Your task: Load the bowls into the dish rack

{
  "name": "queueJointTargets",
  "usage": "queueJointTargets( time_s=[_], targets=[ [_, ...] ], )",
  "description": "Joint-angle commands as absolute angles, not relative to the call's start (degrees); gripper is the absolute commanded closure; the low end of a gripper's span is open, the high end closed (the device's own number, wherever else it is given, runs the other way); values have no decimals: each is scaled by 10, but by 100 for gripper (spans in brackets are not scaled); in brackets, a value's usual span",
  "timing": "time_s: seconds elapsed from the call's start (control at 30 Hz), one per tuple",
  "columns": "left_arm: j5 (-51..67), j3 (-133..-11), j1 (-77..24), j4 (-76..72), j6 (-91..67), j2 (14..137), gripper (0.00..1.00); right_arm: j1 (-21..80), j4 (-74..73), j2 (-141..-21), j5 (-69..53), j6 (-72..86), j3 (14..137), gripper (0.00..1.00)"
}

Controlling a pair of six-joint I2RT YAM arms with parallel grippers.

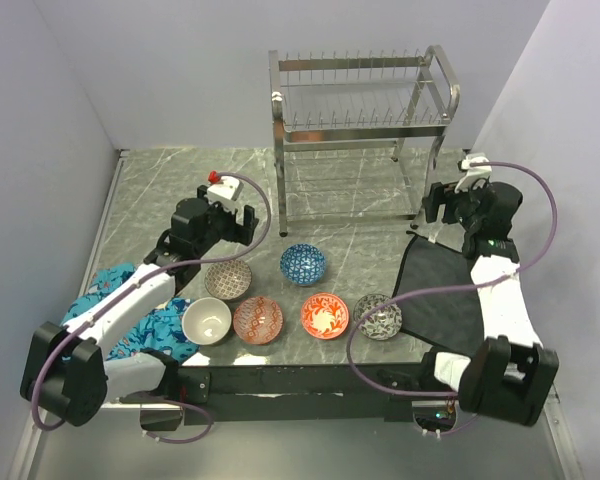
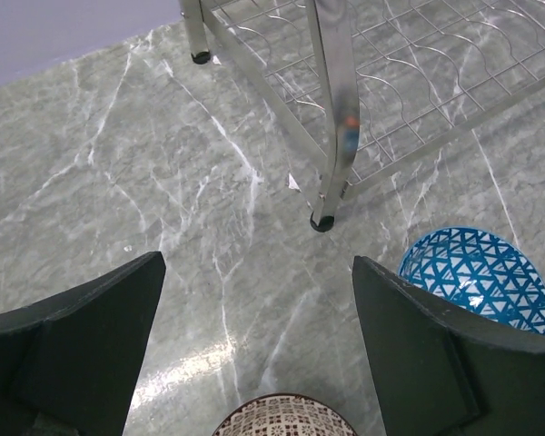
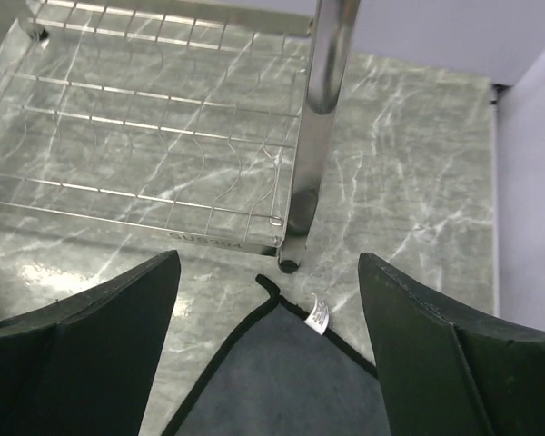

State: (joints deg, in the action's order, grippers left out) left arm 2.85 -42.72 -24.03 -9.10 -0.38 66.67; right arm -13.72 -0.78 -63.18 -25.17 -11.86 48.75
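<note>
The steel dish rack (image 1: 365, 125) stands at the back of the table, with no bowls in it. Six bowls sit in front: blue (image 1: 303, 264), brown-grey (image 1: 227, 279), plain white (image 1: 207, 321), pinkish-red (image 1: 258, 320), red-orange (image 1: 324, 315), dark grey-white (image 1: 378, 316). My left gripper (image 1: 248, 224) is open, hovering just beyond the brown-grey bowl (image 2: 284, 416); the blue bowl (image 2: 480, 277) lies to its right and the rack's leg (image 2: 334, 118) ahead. My right gripper (image 1: 435, 205) is open above the mat's far corner, by the rack's right front leg (image 3: 316, 136).
A dark grey mat (image 1: 450, 290) with a white tag (image 3: 318, 314) lies at the right, its corner near the rack's foot. A blue patterned cloth (image 1: 130, 315) lies at the left under the left arm. Walls close in the table at left, back and right.
</note>
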Motion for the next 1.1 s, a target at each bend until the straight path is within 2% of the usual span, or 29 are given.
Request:
queueJointTargets(
  time_s=[0.0, 0.2, 0.47, 0.77, 1.07],
  targets=[
    [27, -433, -244, -138, 4, 686, 9, -146, 70, -686, -316, -141, 525, 14],
    [17, -443, -246, -156, -19, 730, 11, -144, 105, -770, -328, -163, 576, 20],
    [2, -466, -283, -223, -59, 801, 17, -127, 175, -837, -286, -180, 595, 23],
    [3, -584, -296, -226, -73, 914, 22, -100, 235, -891, -245, -179, 608, 31],
    [2, -639, -298, -239, -100, 976, 35, -84, 243, -902, -220, -189, 609, 47]
  ],
)
